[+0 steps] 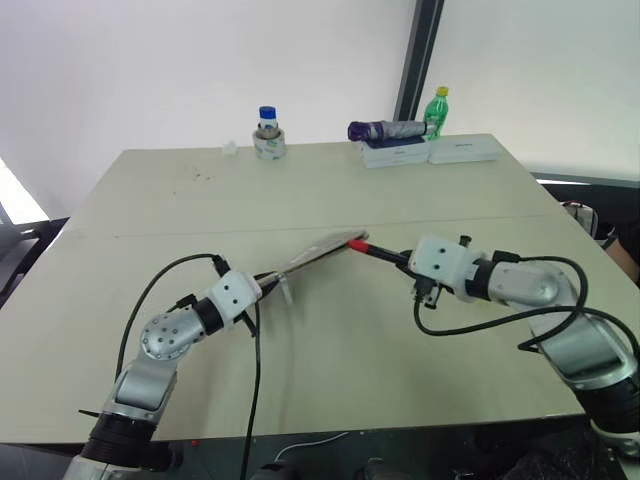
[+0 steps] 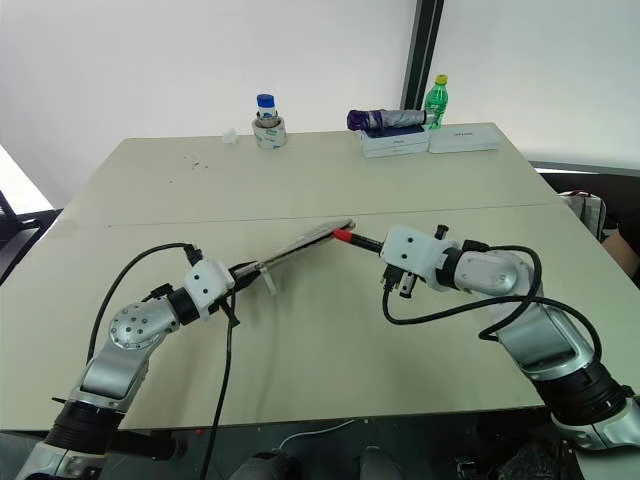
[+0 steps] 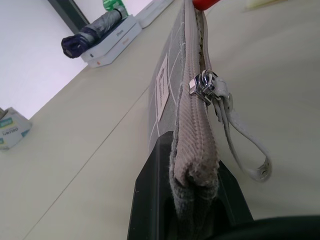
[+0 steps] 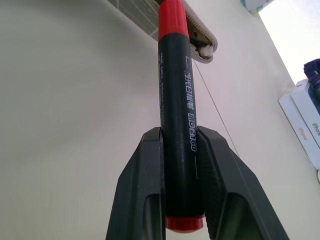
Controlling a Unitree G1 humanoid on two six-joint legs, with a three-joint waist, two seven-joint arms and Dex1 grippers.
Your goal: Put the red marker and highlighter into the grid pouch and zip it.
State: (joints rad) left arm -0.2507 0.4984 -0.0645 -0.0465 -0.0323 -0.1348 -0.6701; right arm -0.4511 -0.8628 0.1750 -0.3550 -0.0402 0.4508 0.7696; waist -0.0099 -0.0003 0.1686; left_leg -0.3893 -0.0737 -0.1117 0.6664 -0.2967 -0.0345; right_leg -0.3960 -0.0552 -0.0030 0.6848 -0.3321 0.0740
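Gripping the red marker [image 4: 178,120] in my right gripper [image 4: 181,150], its red tip at the grid pouch [image 3: 192,125] mouth, my left gripper [image 3: 187,200] clamped on the pouch's end.

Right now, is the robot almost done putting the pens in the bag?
Not yet. The left gripper holds the grid pouch up by one end, and the right gripper has the red marker tip at its open end. Highlighter and zipping remain.
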